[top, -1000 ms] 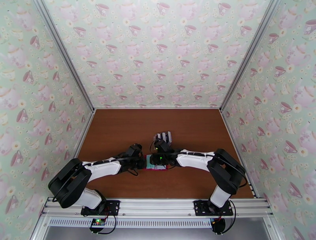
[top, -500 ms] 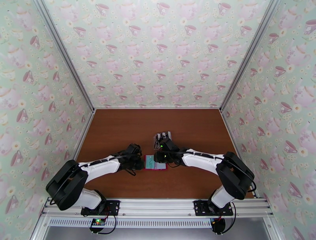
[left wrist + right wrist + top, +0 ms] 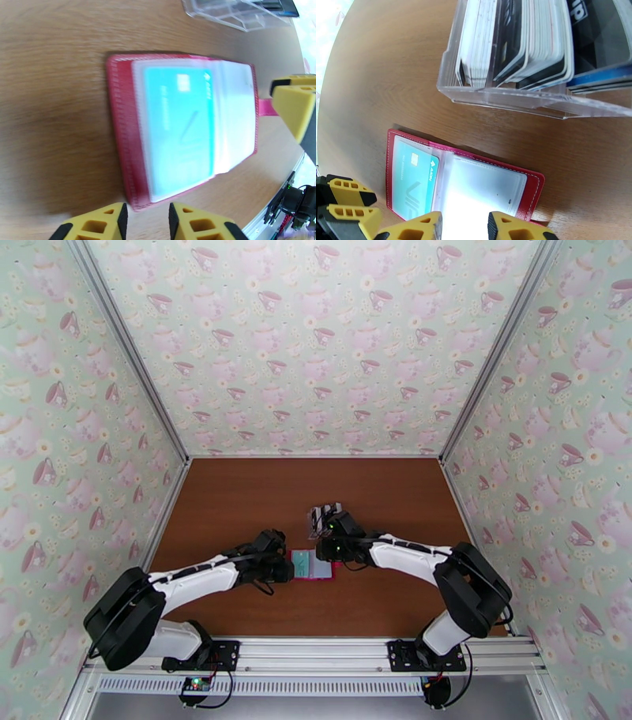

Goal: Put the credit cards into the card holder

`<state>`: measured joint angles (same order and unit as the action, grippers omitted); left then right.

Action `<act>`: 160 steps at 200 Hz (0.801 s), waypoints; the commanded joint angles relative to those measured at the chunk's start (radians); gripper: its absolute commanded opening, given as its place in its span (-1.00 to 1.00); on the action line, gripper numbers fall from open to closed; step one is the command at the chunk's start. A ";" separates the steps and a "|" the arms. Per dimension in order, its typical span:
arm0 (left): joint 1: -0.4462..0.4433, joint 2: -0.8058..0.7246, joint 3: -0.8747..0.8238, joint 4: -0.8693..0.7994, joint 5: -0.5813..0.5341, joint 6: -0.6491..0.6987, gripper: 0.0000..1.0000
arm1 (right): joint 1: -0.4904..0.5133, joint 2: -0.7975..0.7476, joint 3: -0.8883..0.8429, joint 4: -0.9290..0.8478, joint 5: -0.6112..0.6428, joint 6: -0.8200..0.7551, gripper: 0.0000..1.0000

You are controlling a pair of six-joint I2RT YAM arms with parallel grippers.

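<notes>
Left wrist view: the left tool (image 3: 148, 221) has its two yellow fingers a little apart and grips no thing; the bare table (image 3: 51, 98) is seen through the gap. Just in front of the fingertips lies the card holder (image 3: 118, 130), open and flat on the table, with its near red corner almost at the fingertips. Inside it a teal card (image 3: 177, 126) sits under a clear sleeve on the half nearer to this tool. The other half has a pale sleeve with strong glare, so I cannot tell what is inside. On the far side of the holder the snap tab (image 3: 266, 107) sticks out, and a yellow finger of the right tool stands just beside it.

Right wrist view: the right tool (image 3: 465, 225) is also slightly open and holds nothing. It hangs over the shiny sleeve of the card holder. Beyond the holder, near but not touching, stands a clear stand (image 3: 505, 96) on the table. It is packed with upright cards (image 3: 521, 43), white and black ones, and a blue one at the right end. At the lower left corner the yellow fingers of the left tool are close to the holder edge.
</notes>
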<state>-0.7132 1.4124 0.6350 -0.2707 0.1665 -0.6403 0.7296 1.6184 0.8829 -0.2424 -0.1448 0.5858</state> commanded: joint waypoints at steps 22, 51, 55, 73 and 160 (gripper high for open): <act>-0.009 0.061 0.007 0.049 0.006 -0.022 -0.27 | -0.005 0.025 0.011 -0.006 -0.019 -0.024 -0.26; -0.010 0.080 -0.004 0.057 -0.003 -0.020 -0.26 | -0.007 0.029 0.011 -0.002 -0.018 -0.026 -0.26; -0.010 0.081 -0.006 0.056 -0.006 -0.021 -0.27 | -0.008 0.029 0.010 -0.003 -0.019 -0.027 -0.26; -0.009 0.084 -0.012 0.038 -0.024 -0.021 -0.26 | -0.008 0.040 0.014 -0.001 -0.021 -0.028 -0.26; -0.002 0.085 -0.029 0.018 -0.043 -0.011 -0.21 | -0.012 0.078 0.043 0.006 -0.024 -0.035 -0.26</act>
<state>-0.7197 1.4719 0.6350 -0.2195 0.1608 -0.6548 0.7238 1.6833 0.8936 -0.2413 -0.1612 0.5694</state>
